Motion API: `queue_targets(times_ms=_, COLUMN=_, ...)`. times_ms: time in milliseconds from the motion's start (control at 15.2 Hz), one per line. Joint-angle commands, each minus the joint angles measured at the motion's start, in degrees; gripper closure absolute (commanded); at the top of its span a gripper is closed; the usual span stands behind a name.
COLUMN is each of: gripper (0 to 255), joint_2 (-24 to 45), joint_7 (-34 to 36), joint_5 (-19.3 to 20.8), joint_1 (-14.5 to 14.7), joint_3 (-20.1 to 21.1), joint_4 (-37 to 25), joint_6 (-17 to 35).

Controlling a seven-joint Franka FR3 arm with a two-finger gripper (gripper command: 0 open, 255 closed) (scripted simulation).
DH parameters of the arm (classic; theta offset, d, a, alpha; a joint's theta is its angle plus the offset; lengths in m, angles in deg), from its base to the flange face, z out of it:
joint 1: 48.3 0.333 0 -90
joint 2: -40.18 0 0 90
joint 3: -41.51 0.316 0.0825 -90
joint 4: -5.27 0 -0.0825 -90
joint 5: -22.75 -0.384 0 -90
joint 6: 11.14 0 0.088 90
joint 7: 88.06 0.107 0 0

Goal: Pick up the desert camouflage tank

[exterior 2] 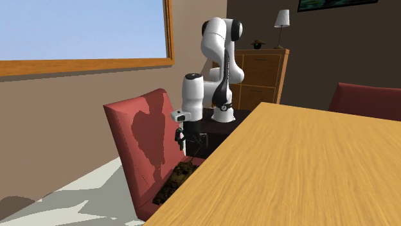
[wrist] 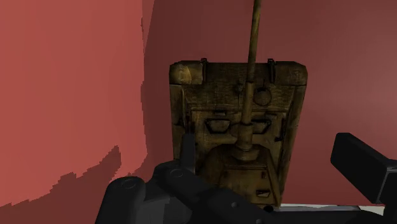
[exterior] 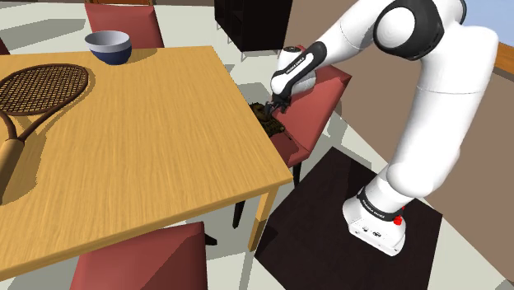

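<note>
Gripper (wrist: 264, 143), spread wide, over brown tank (wrist: 235, 108) on red chair seat (exterior: 321, 103) beside table edge (exterior: 240, 111).

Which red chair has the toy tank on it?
The chair beneath the tool, closest to the robot's stand: the tank sits on its seat. Other chairs stand farther off.

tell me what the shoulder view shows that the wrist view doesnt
Shoulder, not wrist: the wooden table with a racket and a blue bowl, the white arm and its stand. Wrist, not shoulder: the long barrel and hull detail of the tank, and the fingers of the tool standing apart. Shared: the tank, the tool over it, and the red chair seat it lies on.
</note>
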Motion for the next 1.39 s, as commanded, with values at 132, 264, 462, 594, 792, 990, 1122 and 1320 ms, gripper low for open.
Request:
queue_targets(times_ms=132, gripper=0, joint_2=3.7, joint_7=-0.42, joint_5=-0.62, joint_1=-0.49, joint_3=0.37, joint_4=-1.44, joint_6=2.24)
queue_targets(times_ms=264, gripper=0, joint_2=5.08, joint_7=-0.51, joint_5=-0.79, joint_1=-0.6, joint_3=0.51, joint_4=-1.66, joint_6=3.41)
queue_targets(times_ms=462, gripper=0, joint_2=6.9, joint_7=-0.61, joint_5=-0.99, joint_1=-0.76, joint_3=0.71, joint_4=-2.0, joint_6=4.87)
queue_targets(times_ms=594, gripper=255, joint_2=6.83, joint_7=-0.58, joint_5=-0.98, joint_1=-0.73, joint_3=0.7, joint_4=-1.88, joint_6=4.92)
queue_targets(times_ms=792, gripper=255, joint_2=6.89, joint_7=-0.6, joint_5=-0.99, joint_1=-0.75, joint_3=0.71, joint_4=-1.88, joint_6=4.99)
queue_targets(times_ms=990, gripper=255, joint_2=6.88, joint_7=-0.6, joint_5=-0.99, joint_1=-0.75, joint_3=0.71, joint_4=-1.86, joint_6=5.0)
queue_targets(times_ms=1122, gripper=255, joint_2=6.89, joint_7=-0.6, joint_5=-0.99, joint_1=-0.75, joint_3=0.71, joint_4=-1.87, joint_6=5.0)
queue_targets(times_ms=1320, gripper=255, joint_2=5.48, joint_7=-0.53, joint_5=-0.83, joint_1=-0.64, joint_3=0.56, joint_4=-1.72, joint_6=3.74)
